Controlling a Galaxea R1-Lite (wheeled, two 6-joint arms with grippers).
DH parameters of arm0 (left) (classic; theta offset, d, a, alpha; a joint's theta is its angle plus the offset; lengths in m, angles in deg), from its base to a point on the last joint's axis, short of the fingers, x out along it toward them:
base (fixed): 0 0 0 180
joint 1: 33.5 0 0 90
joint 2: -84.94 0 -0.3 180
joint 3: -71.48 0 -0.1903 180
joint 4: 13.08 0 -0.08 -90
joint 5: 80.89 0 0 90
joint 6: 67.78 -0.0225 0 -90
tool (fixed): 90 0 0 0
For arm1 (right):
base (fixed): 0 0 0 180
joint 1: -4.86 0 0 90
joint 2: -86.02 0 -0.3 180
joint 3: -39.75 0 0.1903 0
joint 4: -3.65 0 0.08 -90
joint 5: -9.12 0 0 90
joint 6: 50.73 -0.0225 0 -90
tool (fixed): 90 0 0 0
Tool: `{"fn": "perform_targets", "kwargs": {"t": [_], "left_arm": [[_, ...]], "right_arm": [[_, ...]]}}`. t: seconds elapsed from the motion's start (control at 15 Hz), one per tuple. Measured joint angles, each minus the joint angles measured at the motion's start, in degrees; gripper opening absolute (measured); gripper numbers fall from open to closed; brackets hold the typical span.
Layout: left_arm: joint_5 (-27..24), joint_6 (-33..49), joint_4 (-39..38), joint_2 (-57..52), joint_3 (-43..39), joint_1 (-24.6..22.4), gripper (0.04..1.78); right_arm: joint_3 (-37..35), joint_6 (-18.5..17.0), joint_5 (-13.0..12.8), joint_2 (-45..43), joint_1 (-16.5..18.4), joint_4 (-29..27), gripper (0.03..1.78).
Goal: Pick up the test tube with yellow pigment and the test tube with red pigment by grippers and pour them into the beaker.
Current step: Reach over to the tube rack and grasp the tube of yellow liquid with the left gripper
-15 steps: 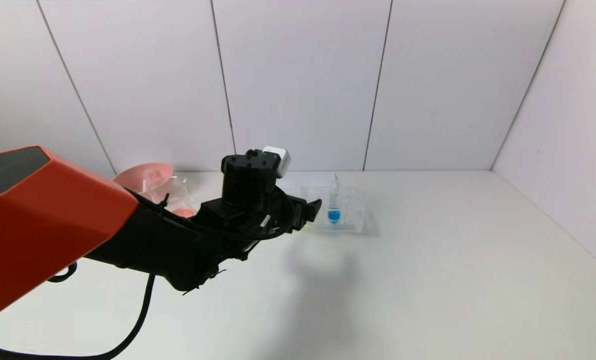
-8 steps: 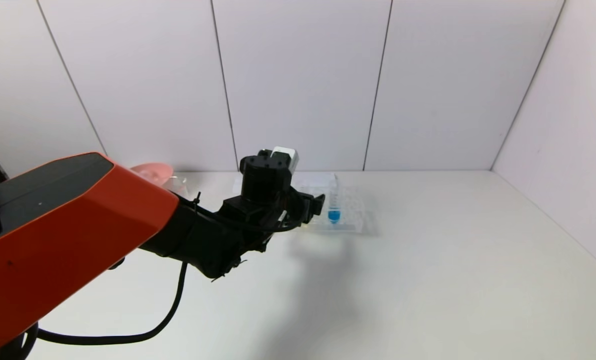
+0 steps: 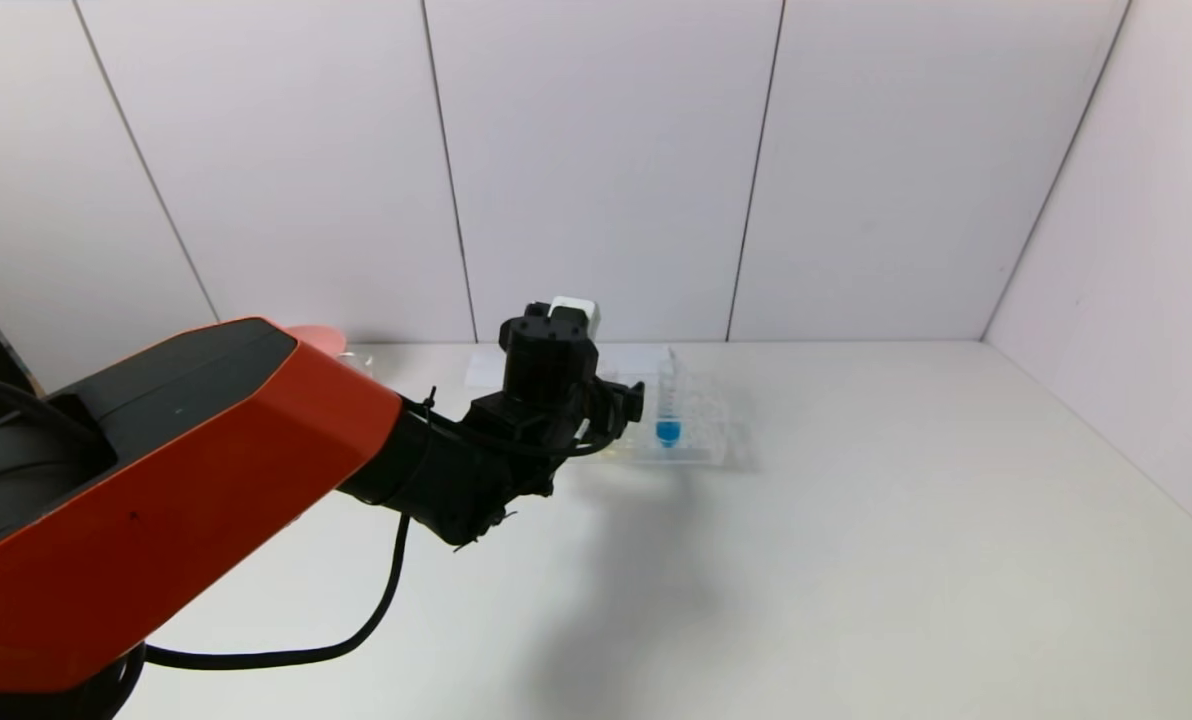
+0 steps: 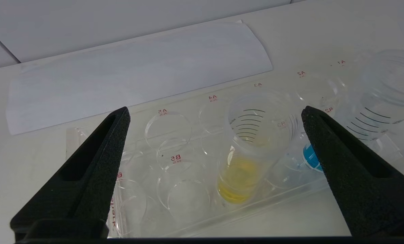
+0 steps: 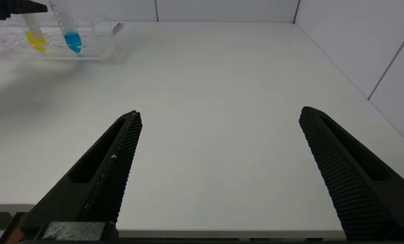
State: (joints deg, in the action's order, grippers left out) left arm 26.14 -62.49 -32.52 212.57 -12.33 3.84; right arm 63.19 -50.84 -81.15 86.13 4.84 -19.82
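left pincer [image 4: 214,115] sat over the clear tube rack [image 3: 701,425] at the far middle of the surface [image 3: 856,560], jaws wide, nothing held. in the left wrist view the test tube with yellow pigment [image 4: 244,159] stood in a rack well between the two fingers [image 4: 97,159], touching neither. a little yellow liquid at its base, graduation marks on the wall. in the head view the arm covered most of that tube, only a hint of yellow showed just left of the rack's near edge.

blue-liquid tube [image 3: 668,405] stood upright in the rack just right of the yellow one; also visible in the left wrist view [image 4: 375,101] and the right wrist view [image 5: 68,27]. rack wells carried red labels, a4, a5, b5 readable. a sheet of white paper [image 4: 137,71] lay flat on the surface just behind the rack, near the back wall.

pink bowl [image 3: 316,335] was at the far left, mostly hidden behind the left arm's orange shell. a bit of the clear beaker showed just right of the bowl in the head view. couldn't see the test tube with red pigment in any view.

right pincer [image 5: 219,115] hung low at the near right edge of the surface, jaws wide, nothing between them, well apart from the rack. from its camera the yellow tube [image 5: 32,32] showed tilted in the rack far off to the left, with the left pincer's tip just above it.
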Motion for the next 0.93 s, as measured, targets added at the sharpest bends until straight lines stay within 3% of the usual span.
{"fn": "perform_targets", "kwargs": {"t": [0.93], "left_arm": [[-0.4, 1.2, -2.2, 0.3, -0.7, 1.1, 1.76]], "right_arm": [[0.0, 0.0, 0.0, 0.0, 0.0, 0.0, 1.7]]}}
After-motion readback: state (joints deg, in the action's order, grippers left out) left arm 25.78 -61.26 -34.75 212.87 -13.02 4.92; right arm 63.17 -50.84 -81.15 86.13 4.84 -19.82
